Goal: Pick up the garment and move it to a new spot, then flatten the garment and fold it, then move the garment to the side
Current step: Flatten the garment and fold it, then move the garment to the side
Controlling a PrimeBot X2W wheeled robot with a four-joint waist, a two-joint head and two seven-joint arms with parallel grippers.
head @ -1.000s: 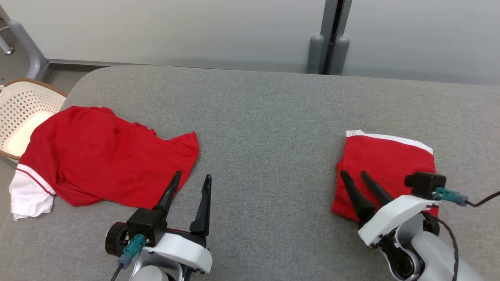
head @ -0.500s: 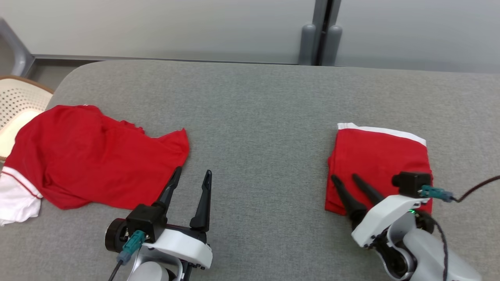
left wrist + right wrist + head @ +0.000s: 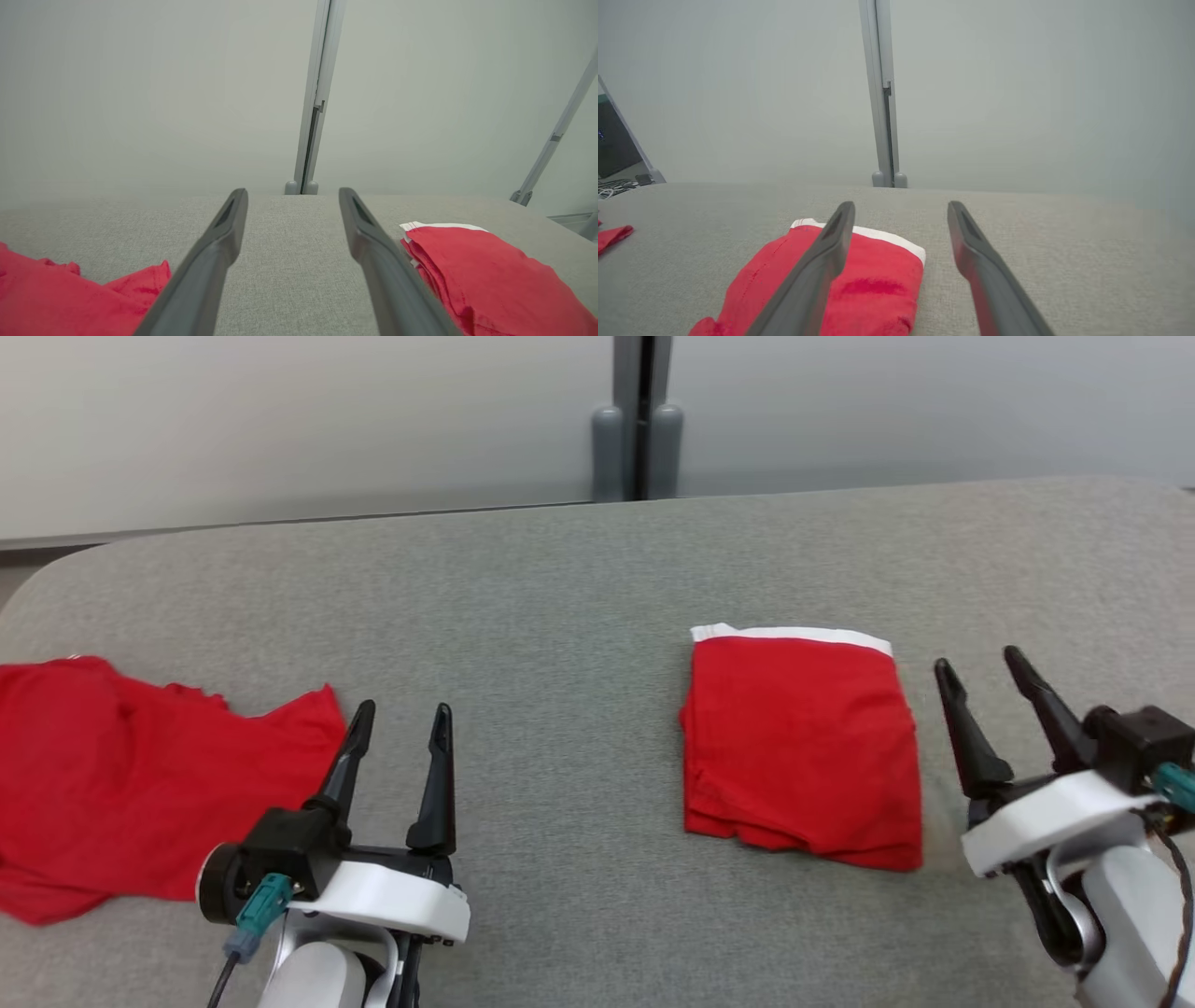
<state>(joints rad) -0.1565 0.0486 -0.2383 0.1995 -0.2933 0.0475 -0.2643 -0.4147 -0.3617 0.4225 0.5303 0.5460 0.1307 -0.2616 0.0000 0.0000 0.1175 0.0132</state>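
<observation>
My view: folded red garment (image 3: 803,747) flat on grey surface (image 3: 560,607), right of centre, just beside right claw (image 3: 977,659). My left claw (image 3: 403,707) near crumpled red shirt (image 3: 140,784). Both spread wide, gripping nothing.

The right tool (image 3: 976,658) has come off the folded garment (image 3: 803,747) and now stands just beside it.

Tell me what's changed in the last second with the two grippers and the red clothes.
The right gripper has come off the folded red garment and now sits open to its right, clear of the cloth. The head camera swung right, so the picture slid left. The left gripper stays open beside the loose red shirt; both garments lie as before.
</observation>
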